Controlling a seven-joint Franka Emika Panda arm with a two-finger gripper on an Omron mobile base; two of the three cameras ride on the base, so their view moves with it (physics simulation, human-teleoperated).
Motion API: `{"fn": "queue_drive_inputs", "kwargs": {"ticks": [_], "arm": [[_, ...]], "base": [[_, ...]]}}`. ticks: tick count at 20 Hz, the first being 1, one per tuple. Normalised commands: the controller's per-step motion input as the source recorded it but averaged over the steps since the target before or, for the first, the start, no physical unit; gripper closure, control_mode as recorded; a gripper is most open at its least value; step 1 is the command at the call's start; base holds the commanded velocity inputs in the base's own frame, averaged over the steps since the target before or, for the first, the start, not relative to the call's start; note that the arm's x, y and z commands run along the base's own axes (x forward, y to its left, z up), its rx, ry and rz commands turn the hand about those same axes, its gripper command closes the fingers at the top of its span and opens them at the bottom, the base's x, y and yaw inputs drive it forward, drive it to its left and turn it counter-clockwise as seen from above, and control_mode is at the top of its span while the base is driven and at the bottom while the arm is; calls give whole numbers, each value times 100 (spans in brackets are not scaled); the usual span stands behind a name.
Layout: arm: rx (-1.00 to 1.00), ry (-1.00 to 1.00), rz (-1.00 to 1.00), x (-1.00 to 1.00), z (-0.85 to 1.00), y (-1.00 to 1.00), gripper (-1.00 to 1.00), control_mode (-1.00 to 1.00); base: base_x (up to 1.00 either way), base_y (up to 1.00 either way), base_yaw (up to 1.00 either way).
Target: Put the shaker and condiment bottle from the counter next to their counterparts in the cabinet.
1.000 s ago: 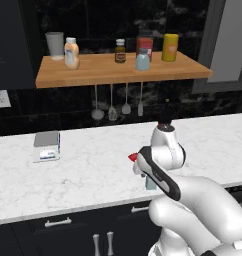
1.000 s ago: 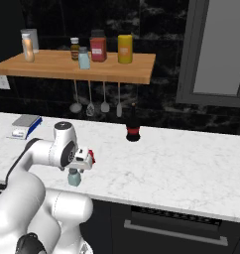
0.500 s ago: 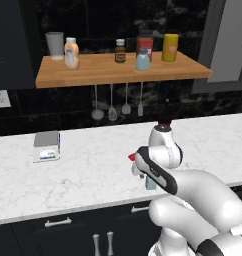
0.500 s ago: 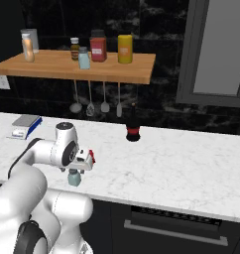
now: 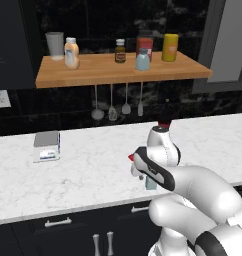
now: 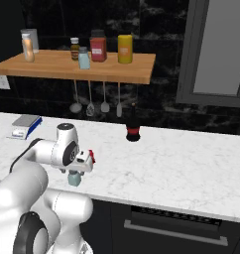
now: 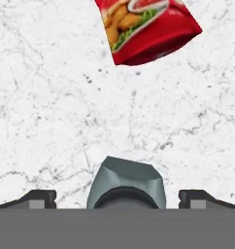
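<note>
Two dark fingers stand wide apart astride the pale blue-grey shaker's metal cap; lower squarely, then close, avoiding the red food packet at twelve o'clock on the white marble bench.

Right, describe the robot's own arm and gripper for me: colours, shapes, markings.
The arm is built of glossy white, rounded, bulbous segments with dark bands at the joints; one black band runs diagonally across the forearm link. A cylindrical white wrist housing has a round dark grey disc on its side. A small red mark sits by the hand. The gripper ends in two small dark, blocky fingertips. No loose cables are visible.
</note>
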Motion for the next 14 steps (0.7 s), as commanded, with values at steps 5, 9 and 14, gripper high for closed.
{"fn": "queue_drive_inputs", "kwargs": {"ticks": [5, 9, 14], "arm": [[0, 0, -5, -17, -17, -2, -100, -100], [0, 0, -5, -16, -17, -1, -100, -100], [0, 0, -6, -3, -22, 0, 100, -100]], "base": [[0, 0, 0], [0, 0, 0], [0, 0, 0]]}}
